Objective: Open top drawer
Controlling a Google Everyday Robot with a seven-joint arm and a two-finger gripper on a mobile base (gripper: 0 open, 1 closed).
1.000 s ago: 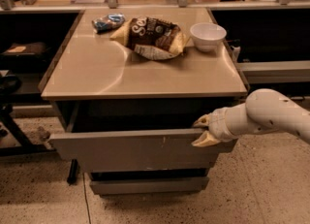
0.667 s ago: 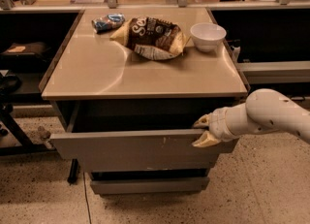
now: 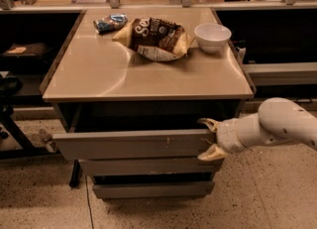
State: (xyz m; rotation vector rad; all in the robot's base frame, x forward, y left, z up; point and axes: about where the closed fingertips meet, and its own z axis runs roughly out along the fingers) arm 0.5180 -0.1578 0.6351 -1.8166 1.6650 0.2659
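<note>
- Cabinet (image 3: 148,74) with a tan top, standing on a speckled floor (image 3: 257,193); it carries three grey drawer fronts stacked one above another.
- Top drawer (image 3: 133,144), the widest and tallest of the three, stands partly open. Its front sits forward of the cabinet body just under the tan top, with a dark gap behind it. The inside is in shadow, so I cannot tell what it holds. Small pale scratches show right of centre on its front.
- Arm (image 3: 282,121), mine and the only one, comes in from the right edge. It is white and rounded, lies nearly level at drawer height and tapers toward the wrist.
- Two lower drawer fronts, the middle one (image 3: 148,166) and the bottom one (image 3: 153,189), are both shorter and narrower. A dark slot shows between them.
- One crumpled brown chip bag (image 3: 156,38) lies near the back of the top, between the other two items.
- One white bowl (image 3: 212,36) stands upright at the back right, just beside the bag. I see its pale outer wall and part of the inside.
- One small blue packet (image 3: 110,22) lies at the back left, close to the bag's corner.
- Gripper (image 3: 205,140) is at the right end of the top drawer's front. My two fingers (image 3: 209,123) are spread apart, one over the top edge and one at the lower edge, with the panel between them. They do not press on it.
</note>
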